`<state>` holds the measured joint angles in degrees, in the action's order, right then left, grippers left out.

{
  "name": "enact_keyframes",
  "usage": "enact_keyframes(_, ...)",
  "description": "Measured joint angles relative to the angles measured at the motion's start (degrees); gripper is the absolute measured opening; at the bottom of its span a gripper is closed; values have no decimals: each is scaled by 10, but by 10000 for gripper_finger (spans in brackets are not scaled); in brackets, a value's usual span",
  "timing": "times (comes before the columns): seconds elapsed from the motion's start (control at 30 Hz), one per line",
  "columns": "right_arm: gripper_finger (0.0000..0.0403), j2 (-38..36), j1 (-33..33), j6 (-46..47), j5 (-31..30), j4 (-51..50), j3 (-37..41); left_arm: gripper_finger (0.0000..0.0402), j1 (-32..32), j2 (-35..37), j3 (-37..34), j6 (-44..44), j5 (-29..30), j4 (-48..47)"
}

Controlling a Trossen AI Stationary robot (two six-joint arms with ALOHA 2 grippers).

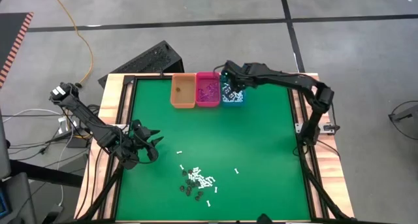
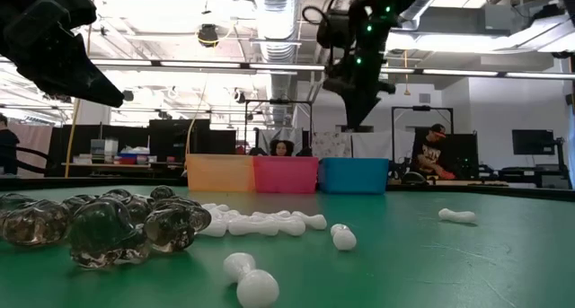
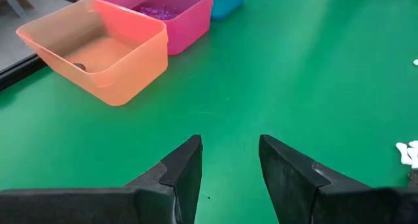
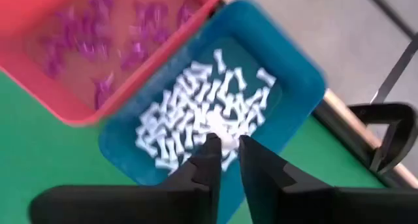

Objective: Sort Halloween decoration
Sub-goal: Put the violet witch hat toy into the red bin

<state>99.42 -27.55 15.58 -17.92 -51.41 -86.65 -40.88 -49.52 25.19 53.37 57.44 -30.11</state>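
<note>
Teal plastic bin (image 4: 215, 113) brims with white bone-shaped sticks (image 4: 202, 113) — right gripper (image 4: 225, 149) above it, jaws slightly apart; left gripper (image 3: 228, 165) waits open; a small heap of pieces (image 1: 198, 181) remains on the mat.

- Green table (image 1: 261, 139) fills the frame's middle.
- Orange bin (image 1: 183, 91), pink bin (image 1: 208, 89) and teal bin (image 1: 233, 96) line its upper edge.
- Yellow cable (image 1: 83, 48) on the floor, upper left.
- Seated person (image 2: 436, 155) at right, low view.
</note>
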Motion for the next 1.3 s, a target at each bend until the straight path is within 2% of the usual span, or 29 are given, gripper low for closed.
enact_keyframes(0.23, 146, 32, 6, -26, 16, -8, 0, 144, 0, 0, 0, 3, -26, 0)
enact_keyframes(0.43, 176, 2, 50, -26, 60, -58, 0, 144, 0, 0, 0, -2, -37, -2)
enact_keyframes(0.57, 175, -38, 139, 35, 96, -125, -1, 144, 0, 0, 0, -1, -37, -4)
enact_keyframes(0.77, 173, -37, 342, 173, 113, -170, 0, 144, 0, 0, 0, -1, -48, 3)
enact_keyframes(0.87, 173, -21, 427, 234, 109, -157, 0, 144, 0, 0, 0, -5, -79, 11)
enact_keyframes(0.97, 172, -9, 472, 283, 93, -148, 7, 144, 0, 0, 0, -18, -114, 21)
enact_keyframes(1.1, 172, -11, 486, 331, 99, -66, 68, 144, 0, 0, 0, -31, -135, 45)
enact_keyframes(1.3, 172, -12, 476, 344, 190, 85, 160, 144, 0, 0, 0, -42, -140, 61)
